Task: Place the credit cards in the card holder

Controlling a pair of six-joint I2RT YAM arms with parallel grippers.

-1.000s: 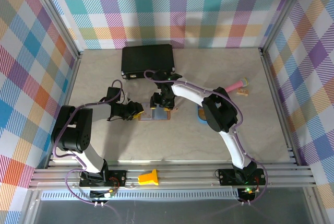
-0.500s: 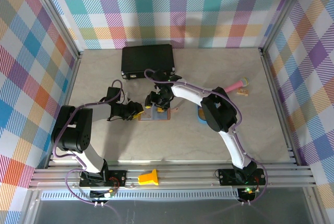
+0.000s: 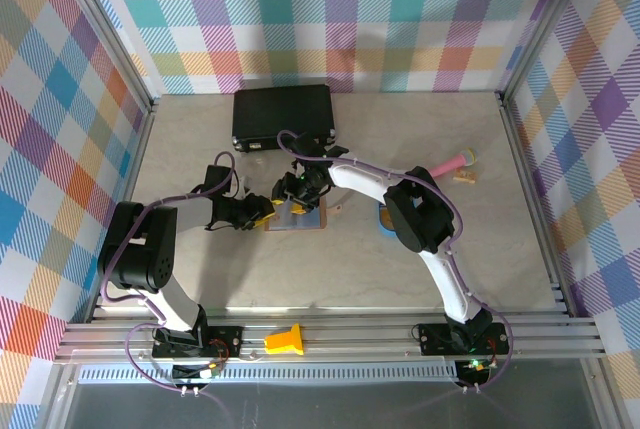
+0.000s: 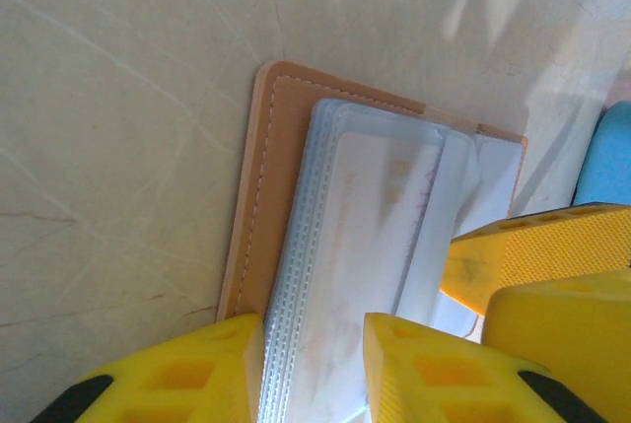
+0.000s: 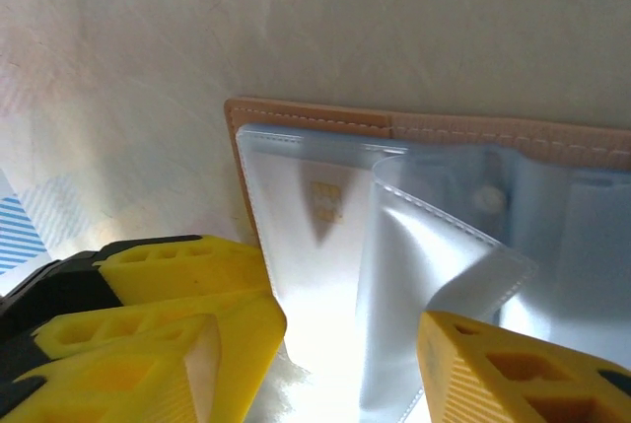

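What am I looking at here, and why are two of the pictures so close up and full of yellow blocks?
These are two robot arms bolted to the near edge of a table. One picture comes from a camera overhead: there the left hand and the right hand meet over a brown card holder. The other two come from small cameras on the wrists, so the yellow blocks are the hands' own fingers. Up close, the card holder lies open, showing clear sleeves; one card with a chip sits inside a sleeve. The right hand's fingers stand apart around a lifted sleeve; whether the left hand is pinching anything is unclear. Also on the table: a black case, a round blue thing and a pink object.
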